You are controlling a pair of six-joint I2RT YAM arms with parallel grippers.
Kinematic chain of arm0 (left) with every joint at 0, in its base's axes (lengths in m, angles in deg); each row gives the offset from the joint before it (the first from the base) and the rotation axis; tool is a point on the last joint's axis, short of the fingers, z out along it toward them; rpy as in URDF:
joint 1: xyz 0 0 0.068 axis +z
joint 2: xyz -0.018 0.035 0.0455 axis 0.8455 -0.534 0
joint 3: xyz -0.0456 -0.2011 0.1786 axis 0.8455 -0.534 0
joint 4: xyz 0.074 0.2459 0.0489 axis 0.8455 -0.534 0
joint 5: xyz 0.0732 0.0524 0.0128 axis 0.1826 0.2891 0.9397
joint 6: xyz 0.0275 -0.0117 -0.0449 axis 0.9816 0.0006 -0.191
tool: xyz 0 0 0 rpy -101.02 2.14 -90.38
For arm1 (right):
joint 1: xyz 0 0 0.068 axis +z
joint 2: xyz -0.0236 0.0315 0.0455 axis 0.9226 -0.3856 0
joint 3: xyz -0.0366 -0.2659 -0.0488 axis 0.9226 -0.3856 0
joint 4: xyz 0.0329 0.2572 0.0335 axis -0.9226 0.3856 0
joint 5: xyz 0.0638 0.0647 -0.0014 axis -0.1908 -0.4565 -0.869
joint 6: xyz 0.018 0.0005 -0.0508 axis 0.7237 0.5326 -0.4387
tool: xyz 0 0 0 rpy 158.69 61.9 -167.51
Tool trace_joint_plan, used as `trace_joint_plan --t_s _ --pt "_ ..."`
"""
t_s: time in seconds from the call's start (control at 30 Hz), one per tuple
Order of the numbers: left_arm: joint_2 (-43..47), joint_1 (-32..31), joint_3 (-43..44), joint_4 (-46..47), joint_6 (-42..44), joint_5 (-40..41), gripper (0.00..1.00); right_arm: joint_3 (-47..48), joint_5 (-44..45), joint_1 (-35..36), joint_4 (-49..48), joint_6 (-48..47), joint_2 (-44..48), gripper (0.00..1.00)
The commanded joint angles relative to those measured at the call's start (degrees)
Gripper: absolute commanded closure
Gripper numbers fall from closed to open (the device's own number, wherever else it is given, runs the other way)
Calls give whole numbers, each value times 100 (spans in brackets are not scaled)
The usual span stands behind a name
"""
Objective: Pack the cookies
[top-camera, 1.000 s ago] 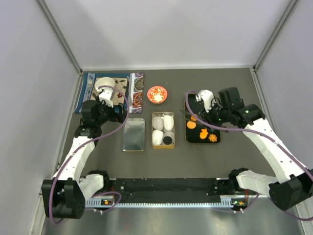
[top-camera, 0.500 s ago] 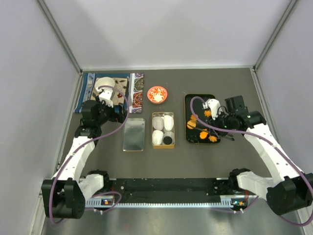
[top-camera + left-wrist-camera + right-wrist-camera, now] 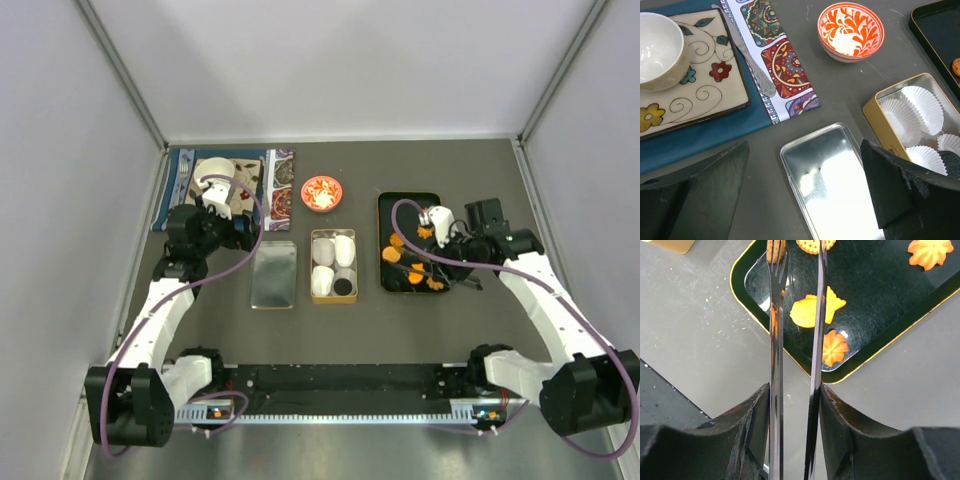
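The right gripper (image 3: 795, 405) is clamped on slim, mirror-bright metal tongs (image 3: 774, 340), whose forked tips reach ahead over a glossy black, gold-rimmed tray (image 3: 880, 305) where the orange cookies (image 3: 815, 309) lie (leaf and flower shapes just beside the blades). The left gripper (image 3: 804, 160) gapes wide above a shiny tin lid (image 3: 835, 200). Its camera alone resolves the fluted white paper cups (image 3: 912, 107) in the gold tin (image 3: 871, 107) ahead to its right.

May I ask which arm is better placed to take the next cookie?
Right: the right gripper holds tongs over the cookies on the tray; the left gripper hovers open above the lid.
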Motion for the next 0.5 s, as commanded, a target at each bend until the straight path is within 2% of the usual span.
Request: trace_joint_plan --t_s 0.0,0.47 --pt "-6 -15 76 177 36 -77 1 0 -229 -155 -268 -141 -100 58" --pt "-6 -15 76 185 53 -42 1 -105 -378 -287 -435 -203 -346 58"
